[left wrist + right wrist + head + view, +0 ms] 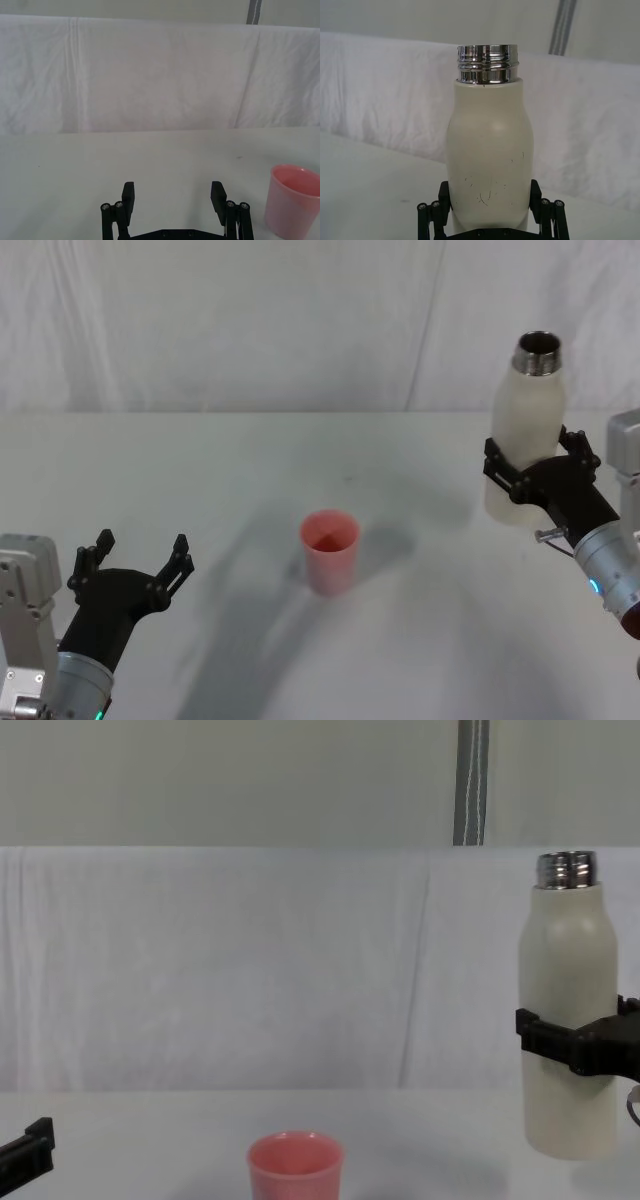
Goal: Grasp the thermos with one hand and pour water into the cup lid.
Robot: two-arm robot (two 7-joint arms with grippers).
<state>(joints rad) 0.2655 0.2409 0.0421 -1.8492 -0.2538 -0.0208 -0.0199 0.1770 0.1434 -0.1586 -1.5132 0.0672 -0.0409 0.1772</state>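
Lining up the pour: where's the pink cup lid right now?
The cup lid stands upright at the table's centre in the head view, between the open left tool and the thermos on the right.

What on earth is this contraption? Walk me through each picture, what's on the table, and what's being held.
It is a two-armed robot seen by four cameras: head, chest, and one on each wrist. The right gripper is shut on the thermos, a cream bottle with an uncapped steel neck, held upright; the chest view shows its base above the white table. The cup lid, a small pink cup, stands upright on the table between the arms. The left gripper hovers open and empty, beside the cup.
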